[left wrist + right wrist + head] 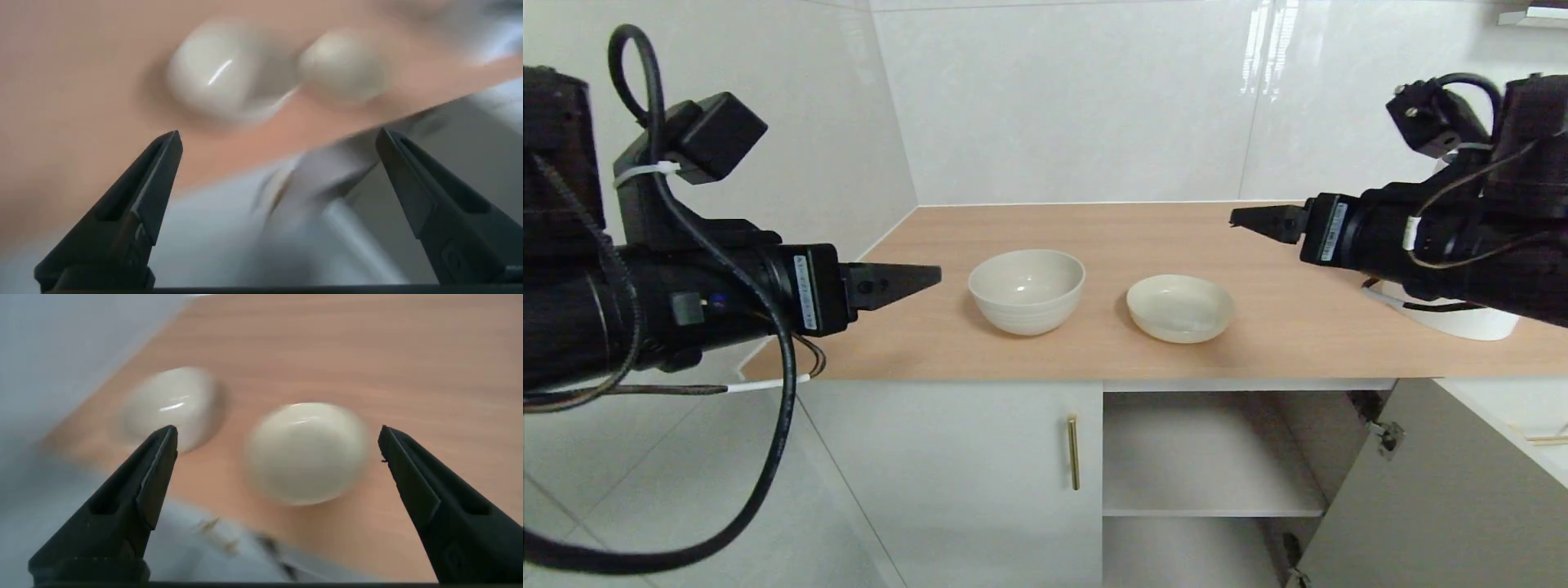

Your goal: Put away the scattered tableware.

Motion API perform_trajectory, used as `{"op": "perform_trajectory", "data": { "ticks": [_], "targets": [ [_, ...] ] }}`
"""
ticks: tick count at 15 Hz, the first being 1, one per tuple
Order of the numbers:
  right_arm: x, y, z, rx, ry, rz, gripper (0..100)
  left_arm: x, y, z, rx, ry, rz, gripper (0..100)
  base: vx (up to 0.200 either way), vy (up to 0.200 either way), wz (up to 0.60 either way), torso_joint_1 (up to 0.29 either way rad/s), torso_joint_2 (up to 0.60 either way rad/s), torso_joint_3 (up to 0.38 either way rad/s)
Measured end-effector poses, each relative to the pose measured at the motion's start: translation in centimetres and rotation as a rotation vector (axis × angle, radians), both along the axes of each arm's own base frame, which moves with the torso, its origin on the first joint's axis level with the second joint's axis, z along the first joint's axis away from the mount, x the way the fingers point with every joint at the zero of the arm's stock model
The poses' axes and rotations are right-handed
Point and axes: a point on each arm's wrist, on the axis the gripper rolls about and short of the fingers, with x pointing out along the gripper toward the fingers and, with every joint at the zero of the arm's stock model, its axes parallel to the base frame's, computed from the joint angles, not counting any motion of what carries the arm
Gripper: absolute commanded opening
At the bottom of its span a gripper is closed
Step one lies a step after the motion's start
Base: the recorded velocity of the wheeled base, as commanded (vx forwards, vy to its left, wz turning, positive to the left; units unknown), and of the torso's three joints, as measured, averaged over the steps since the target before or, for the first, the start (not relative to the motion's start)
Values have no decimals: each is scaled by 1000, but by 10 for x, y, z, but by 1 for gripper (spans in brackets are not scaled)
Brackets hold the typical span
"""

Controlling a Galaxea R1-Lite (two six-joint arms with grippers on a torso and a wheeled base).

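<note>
On the pale wooden counter [1135, 229] we see a deep cream ceramic bowl [1027, 290], with a shallow cream ceramic dish [1180, 307] at its three o'clock. Our left gripper [936, 275] and right gripper [1235, 217] gape wide, empty.

Head looks forward-down, wrists nearer, sharing bowls [1027, 290] [1180, 306]

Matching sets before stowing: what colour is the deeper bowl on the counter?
Plain cream-white, no pattern; the deeper bowl shows best in the head view.

Deep bowl [1027, 290] cream; shallow bowl [1180, 307] cream; countertop [1111, 233] light wood; left end effector [931, 277], right end effector [1236, 218] black.
</note>
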Motion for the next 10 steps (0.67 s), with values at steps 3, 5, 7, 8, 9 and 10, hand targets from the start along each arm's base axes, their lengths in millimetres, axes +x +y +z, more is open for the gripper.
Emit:
{"op": "perform_trajectory", "data": {
  "ticks": [3, 5, 7, 8, 9, 10],
  "targets": [
    [19, 8, -19, -80, 129, -81, 100, 27, 1, 0, 55, 87, 109, 100, 0, 0, 0, 0, 0, 0],
    [24, 10, -25, -100, 149, -113, 100, 49, -4, -10, 68, 123, 134, 100, 0, 0, 0, 0, 0, 0],
    [26, 10, -31, -114, 162, -139, 100, 68, -14, -18, 30, 153, 187, 100, 0, 0, 0, 0, 0, 0],
    [25, 10, -32, -115, 162, -140, 100, 76, -19, -18, 6, 146, 195, 100, 0, 0, 0, 0, 0, 0],
    [25, 10, -31, -114, 160, -140, 100, 85, -25, -15, -7, 136, 199, 100, 0, 0, 0, 0, 0, 0],
    [23, 9, -30, -112, 158, -141, 100, 95, -29, -14, -10, 126, 210, 100, 0, 0, 0, 0, 0, 0]
  ]
}}
